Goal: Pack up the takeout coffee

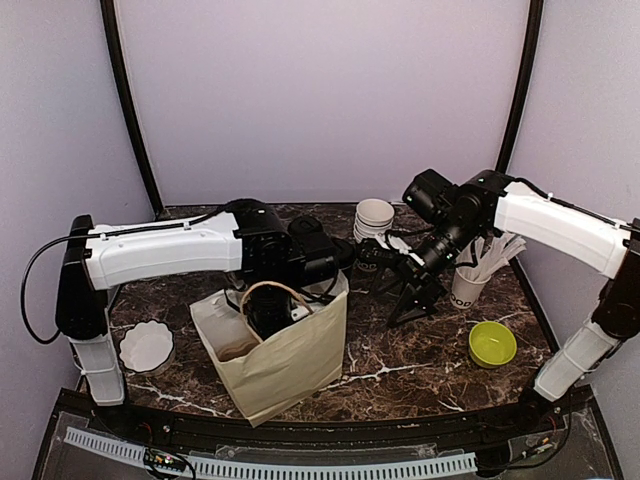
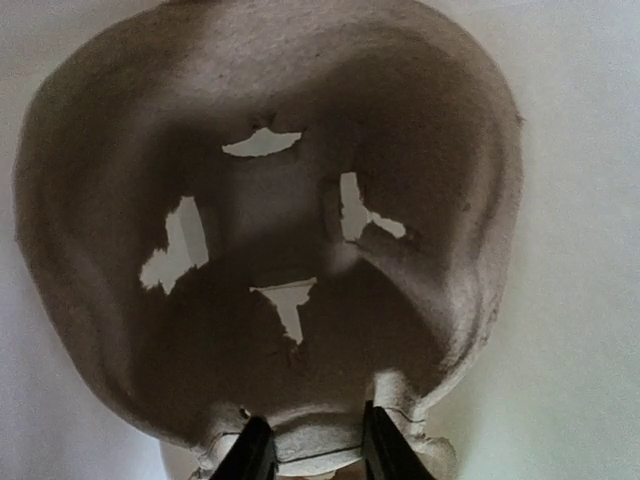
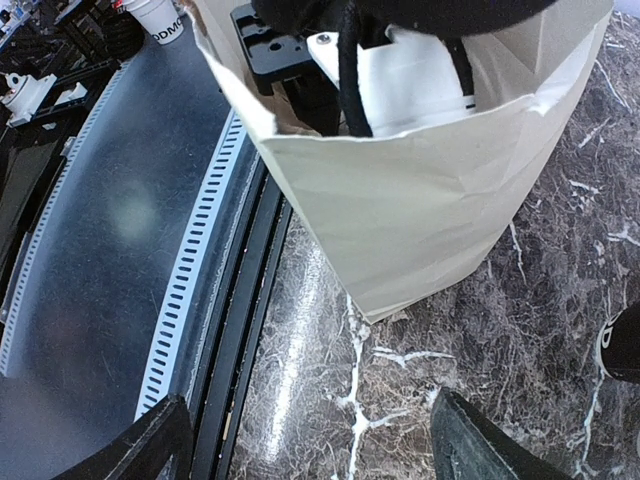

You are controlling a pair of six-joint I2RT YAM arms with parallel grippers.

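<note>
**Left arm's in the bag with the carrier, right one's free for the cup**

The left gripper is down inside the paper bag, jaws narrow and pinched on the rim of a pulp carrier. The pocket its wrist camera looks into has nothing in it, just the cross-cut flaps. The right gripper hangs high over the marble table just right of the bag, jaws wide with nothing between them.

The next move hangs on this: the only likely coffee cup is a black round shape with a white line, clipped by the right edge of the right wrist view. That would put it just to the far side of the right gripper, so the right arm looks like the closer one. Too little of it shows to say whether it's upright or tipped.

Containers: the bag stands upright with its mouth open, holding the carrier and the left arm's wrist, and no cup is visible in it. Far of the bag sits a stack of white cups. Off to the right are a cup of white sticks and a green bowl, which looks empty.
</note>
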